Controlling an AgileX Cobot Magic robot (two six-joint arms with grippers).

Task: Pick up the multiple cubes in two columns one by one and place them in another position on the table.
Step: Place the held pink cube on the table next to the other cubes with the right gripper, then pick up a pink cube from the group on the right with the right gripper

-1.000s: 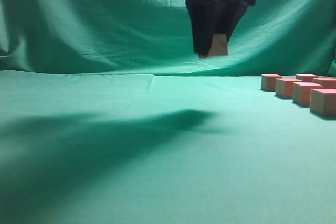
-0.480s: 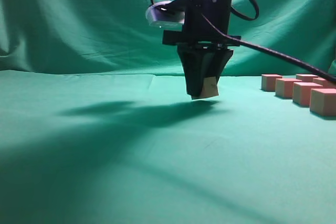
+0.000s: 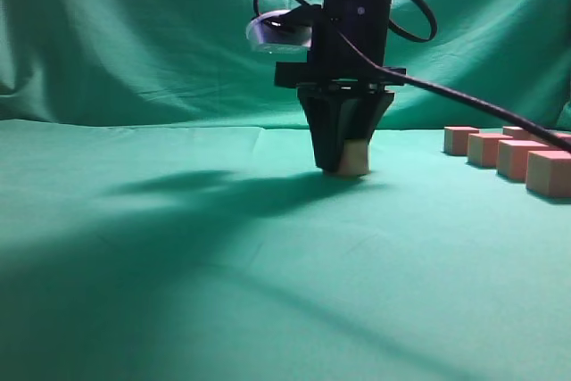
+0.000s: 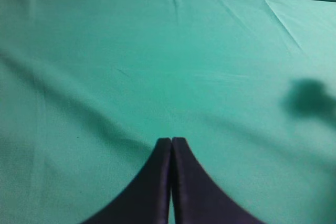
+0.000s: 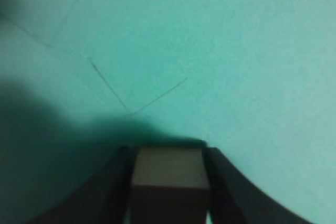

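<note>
right pincer [image 3: 343, 165] clamps tan-faced cube [image 3: 356, 159], sharp-edged, on table [image 3: 178, 265].

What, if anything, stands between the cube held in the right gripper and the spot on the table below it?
Nothing visible does. The right gripper is shut on the cube, which sits at or just above the bare table. The other cubes stand well off to the right.

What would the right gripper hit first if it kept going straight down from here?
The table. The right gripper points straight down, shut on a cube whose bottom looks at or just above the cloth, so the cube would press into it first.
</note>
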